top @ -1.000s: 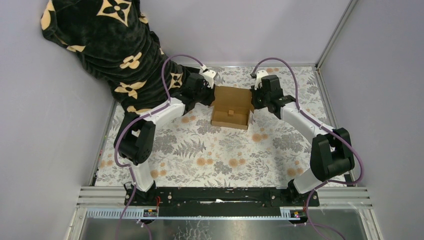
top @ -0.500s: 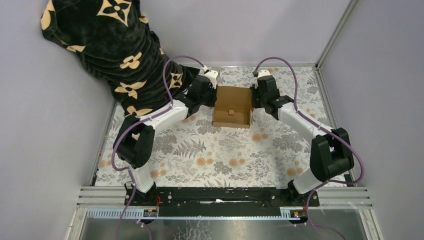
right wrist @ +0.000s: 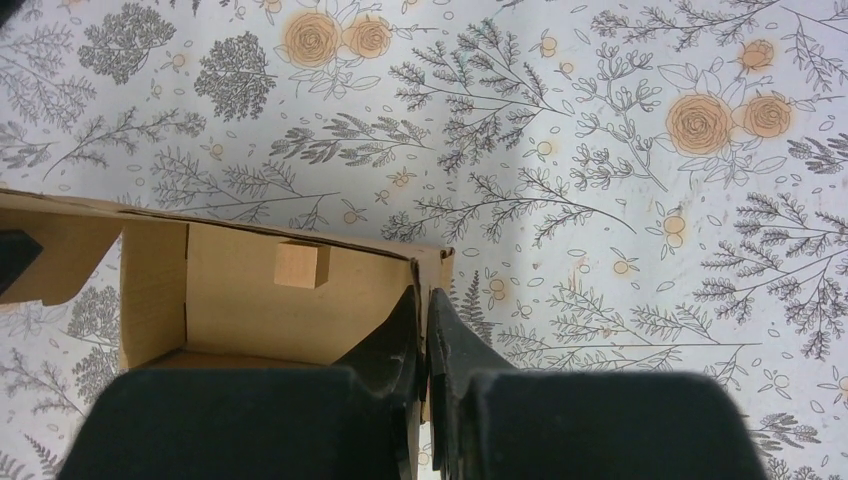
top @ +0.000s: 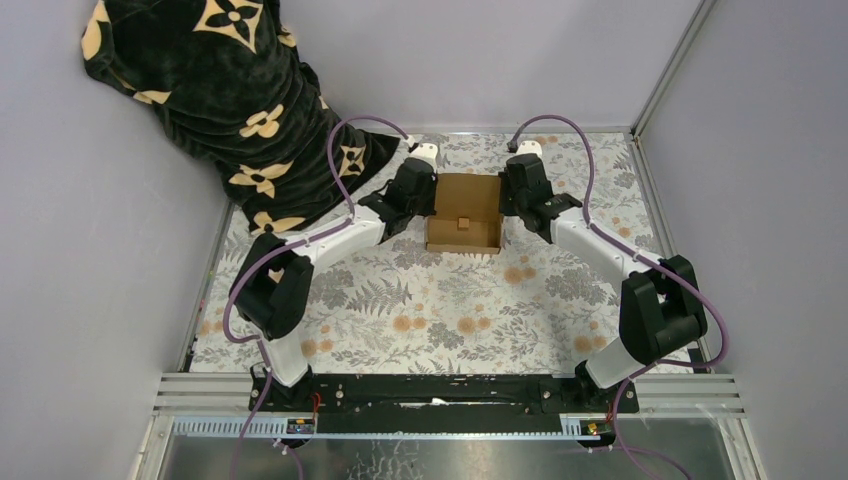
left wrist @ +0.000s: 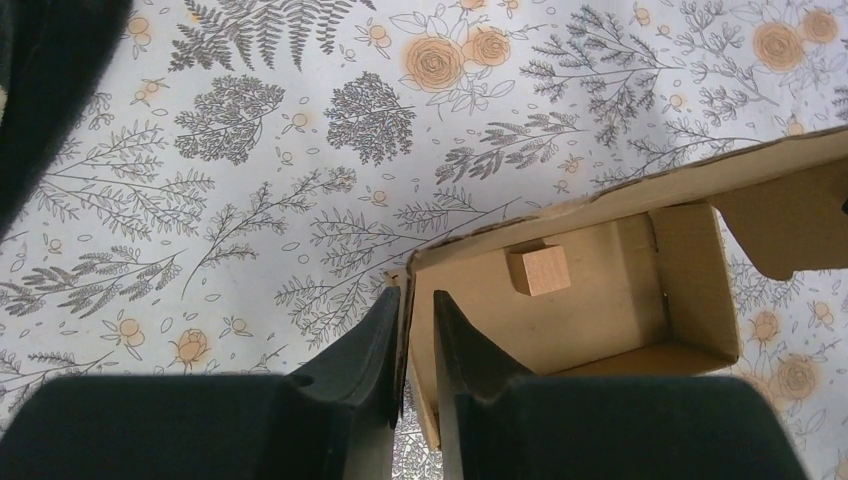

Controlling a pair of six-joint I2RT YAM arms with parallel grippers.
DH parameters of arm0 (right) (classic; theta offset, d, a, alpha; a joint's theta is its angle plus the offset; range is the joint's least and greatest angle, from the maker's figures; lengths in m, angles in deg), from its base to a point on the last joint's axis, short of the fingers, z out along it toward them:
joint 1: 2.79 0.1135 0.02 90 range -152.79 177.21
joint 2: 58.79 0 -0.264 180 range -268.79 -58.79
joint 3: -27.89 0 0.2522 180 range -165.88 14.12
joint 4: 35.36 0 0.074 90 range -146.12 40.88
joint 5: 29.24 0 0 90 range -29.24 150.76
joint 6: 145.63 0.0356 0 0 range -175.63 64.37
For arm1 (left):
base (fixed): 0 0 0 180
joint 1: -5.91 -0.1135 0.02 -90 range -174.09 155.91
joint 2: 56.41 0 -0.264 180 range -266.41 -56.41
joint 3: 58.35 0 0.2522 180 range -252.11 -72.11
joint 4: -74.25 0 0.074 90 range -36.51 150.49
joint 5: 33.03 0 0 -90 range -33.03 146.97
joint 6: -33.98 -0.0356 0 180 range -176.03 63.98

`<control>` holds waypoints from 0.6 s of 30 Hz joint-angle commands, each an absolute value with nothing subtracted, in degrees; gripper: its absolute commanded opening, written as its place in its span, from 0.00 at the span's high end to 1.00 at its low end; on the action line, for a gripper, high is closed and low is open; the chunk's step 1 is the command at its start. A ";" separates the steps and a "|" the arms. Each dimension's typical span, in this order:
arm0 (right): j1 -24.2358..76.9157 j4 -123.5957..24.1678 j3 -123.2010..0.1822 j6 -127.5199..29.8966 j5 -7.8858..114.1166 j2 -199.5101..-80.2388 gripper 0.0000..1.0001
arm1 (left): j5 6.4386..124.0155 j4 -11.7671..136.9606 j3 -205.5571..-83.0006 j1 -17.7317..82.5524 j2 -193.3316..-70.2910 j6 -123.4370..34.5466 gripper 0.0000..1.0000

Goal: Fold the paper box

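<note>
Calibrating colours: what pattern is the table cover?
Table cover: white with grey ferns and orange roses; right wrist view shows it best.

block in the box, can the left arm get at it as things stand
Probably not yet: the left gripper has its open fingers around the box wall. The box is open on top and nothing covers the block, so after backing off the way looks free.
</note>
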State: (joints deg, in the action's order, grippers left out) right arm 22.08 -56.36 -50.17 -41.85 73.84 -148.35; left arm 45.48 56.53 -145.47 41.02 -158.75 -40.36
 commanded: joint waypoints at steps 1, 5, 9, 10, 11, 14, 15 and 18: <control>23.81 -51.75 -49.73 -38.53 77.15 -147.91 0.97 | 39.64 56.89 -146.01 42.65 -158.83 -37.14 0.77; 24.41 -50.68 -48.53 -37.31 78.55 -147.57 0.98 | 37.48 56.93 -145.72 43.47 -159.52 -35.45 0.77; 24.71 -49.69 -47.65 -36.09 79.73 -147.35 0.99 | 36.38 57.55 -145.27 43.81 -159.91 -34.28 0.78; 24.72 -49.65 -47.66 -35.84 79.79 -147.43 0.99 | 36.31 57.63 -145.32 43.87 -160.11 -34.11 0.78; 24.77 -49.66 -47.66 -35.52 79.82 -147.47 0.99 | 36.22 57.67 -145.32 43.92 -160.36 -34.06 0.78; 24.80 -49.69 -47.76 -34.27 80.28 -147.65 0.99 | 35.67 57.77 -145.35 44.06 -160.88 -33.74 0.78; 24.81 -49.71 -47.56 -33.77 80.39 -147.57 0.99 | 35.68 57.81 -145.33 44.09 -160.98 -33.56 0.78; 25.13 -47.95 -46.63 -32.47 81.04 -147.30 0.99 | 35.53 57.98 -145.00 44.29 -161.17 -32.99 0.78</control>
State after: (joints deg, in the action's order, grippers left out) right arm 23.91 -53.33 -47.22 -35.94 79.04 -148.35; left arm 37.28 56.33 -145.47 43.49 -160.26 -34.70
